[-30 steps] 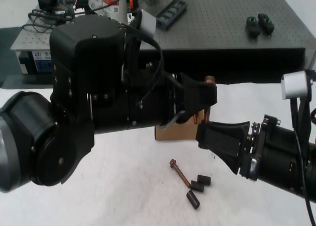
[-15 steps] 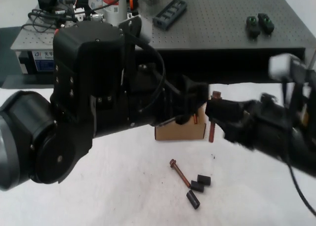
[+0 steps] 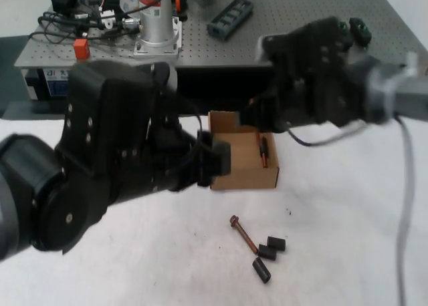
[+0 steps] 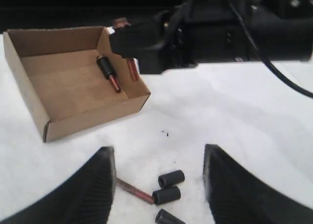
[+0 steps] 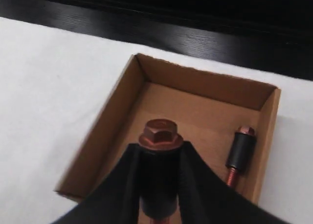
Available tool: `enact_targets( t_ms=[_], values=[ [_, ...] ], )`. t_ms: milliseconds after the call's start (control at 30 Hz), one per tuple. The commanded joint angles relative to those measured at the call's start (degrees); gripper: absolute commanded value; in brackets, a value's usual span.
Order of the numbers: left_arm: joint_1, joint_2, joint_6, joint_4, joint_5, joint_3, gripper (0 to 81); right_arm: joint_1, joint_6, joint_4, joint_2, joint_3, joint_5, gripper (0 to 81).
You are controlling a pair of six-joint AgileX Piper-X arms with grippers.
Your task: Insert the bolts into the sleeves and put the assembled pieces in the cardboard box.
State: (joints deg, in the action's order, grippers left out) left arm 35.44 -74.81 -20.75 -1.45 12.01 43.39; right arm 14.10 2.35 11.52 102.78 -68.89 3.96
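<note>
My right gripper [image 5: 159, 187] is shut on a copper bolt [image 5: 160, 134] with a black sleeve on its shank. It hangs over the open cardboard box [image 5: 205, 82], head up. Another assembled piece [image 5: 240, 148] lies inside the box against one wall, also seen in the high view as the assembled piece [image 3: 263, 149]. My left gripper [image 4: 156, 185] is open and holds nothing. It hovers above a loose bolt [image 4: 134, 190] and three loose sleeves [image 4: 171, 178] on the white cloth, in front of the box [image 4: 93, 119].
In the high view the loose bolt [image 3: 243, 236] and sleeves [image 3: 267, 252] lie just in front of the box [image 3: 244, 179]. A dark perforated bench [image 3: 301, 32] with small parts stands behind the cloth. White cloth spreads out on both sides.
The right arm has swung up from the front right to above the box, carrying the sleeved bolt. The left arm has drawn back, uncovering the box.
</note>
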Motion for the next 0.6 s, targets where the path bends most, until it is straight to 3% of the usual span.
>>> enact_targets(
  t_ms=[0,200,267,367,433,567],
  values=[
    [-0.12,0.63,0.25,0.04,-0.22,-0.92,39.3,-0.12,-2.68,7.54,8.42,-9.35,-2.84,2.5],
    [-0.12,0.63,0.25,-0.21,-0.22,-1.48,39.3,-0.12,-2.35,14.24,15.77,-16.25,-4.28,1.1],
    [-0.12,0.63,0.25,-0.21,-0.22,-1.48,39.3,-0.12,-2.35,15.01,16.89,-16.65,-4.28,9.7],
    [-0.12,0.63,0.25,-0.21,-0.22,-1.48,39.3,-0.12,-2.35,14.15,16.74,-16.64,-3.96,29.3],
    [-0.12,0.63,0.25,-0.21,-0.22,-1.48,39.3,-0.12,-2.35,12.57,15.5,-16.64,-3.96,36.7],
    [-0.12,0.63,0.25,-0.21,-0.34,-1.45,39.3,-0.12,-2.35,13.02,9.03,-15.99,-1.3,34.1]
  ],
)
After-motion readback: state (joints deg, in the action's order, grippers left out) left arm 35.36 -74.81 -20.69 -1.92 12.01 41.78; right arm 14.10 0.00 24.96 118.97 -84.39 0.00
